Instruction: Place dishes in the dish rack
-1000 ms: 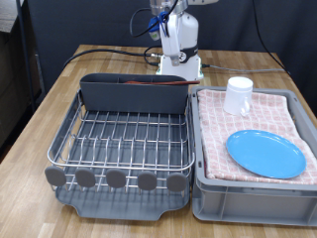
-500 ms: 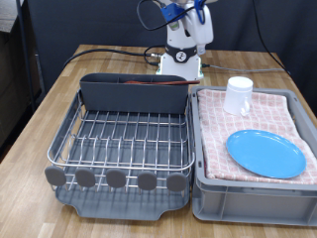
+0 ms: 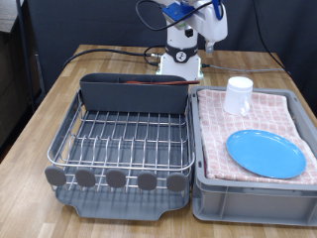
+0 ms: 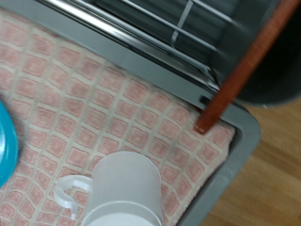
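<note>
The white mug (image 3: 238,95) stands upside down on the pink checked cloth at the far end of the grey tub (image 3: 248,193). The light-blue plate (image 3: 265,153) lies flat on the cloth nearer the exterior view's bottom. The brown wooden spoon (image 3: 149,84) lies in the dish rack's (image 3: 121,139) tall back compartment. My gripper (image 3: 215,24) hangs high at the exterior view's top, behind the mug; its fingers are blurred. The wrist view shows the mug (image 4: 122,188), the plate's edge (image 4: 4,141), the spoon's handle (image 4: 240,71) and rack wires (image 4: 141,28), but no fingers.
The rack and tub stand side by side on a wooden table (image 3: 40,119). The robot's white base (image 3: 180,61) and black cables (image 3: 99,52) lie behind the rack. The rack's wire grid holds nothing.
The hand has risen from above the rack's back compartment and swung to the exterior view's right, towards the mug. The dishes have not moved.
</note>
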Robot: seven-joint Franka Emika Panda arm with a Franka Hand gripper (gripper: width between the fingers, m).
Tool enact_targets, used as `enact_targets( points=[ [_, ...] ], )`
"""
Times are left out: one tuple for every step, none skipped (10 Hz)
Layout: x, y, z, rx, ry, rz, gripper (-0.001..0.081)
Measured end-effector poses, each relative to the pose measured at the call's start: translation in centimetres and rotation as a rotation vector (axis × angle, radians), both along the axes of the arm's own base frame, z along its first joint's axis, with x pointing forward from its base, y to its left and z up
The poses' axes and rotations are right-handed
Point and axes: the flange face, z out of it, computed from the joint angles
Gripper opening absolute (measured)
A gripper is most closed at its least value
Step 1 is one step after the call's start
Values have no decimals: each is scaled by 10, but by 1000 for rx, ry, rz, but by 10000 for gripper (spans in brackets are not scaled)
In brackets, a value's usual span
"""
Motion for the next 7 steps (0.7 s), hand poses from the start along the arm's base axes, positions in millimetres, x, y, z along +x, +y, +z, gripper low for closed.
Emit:
enact_targets(
  points=[
    [13,7,2,-10,-29,70,802],
    [25,16,3,-17,-56,137,802],
    [36,26,3,-28,-74,196,802],
    [47,37,3,-35,-88,249,802],
    [56,50,3,-41,-91,291,802],
    [65,62,2,-44,-93,334,802],
    [74,75,1,-44,-95,374,802]
  ],
)
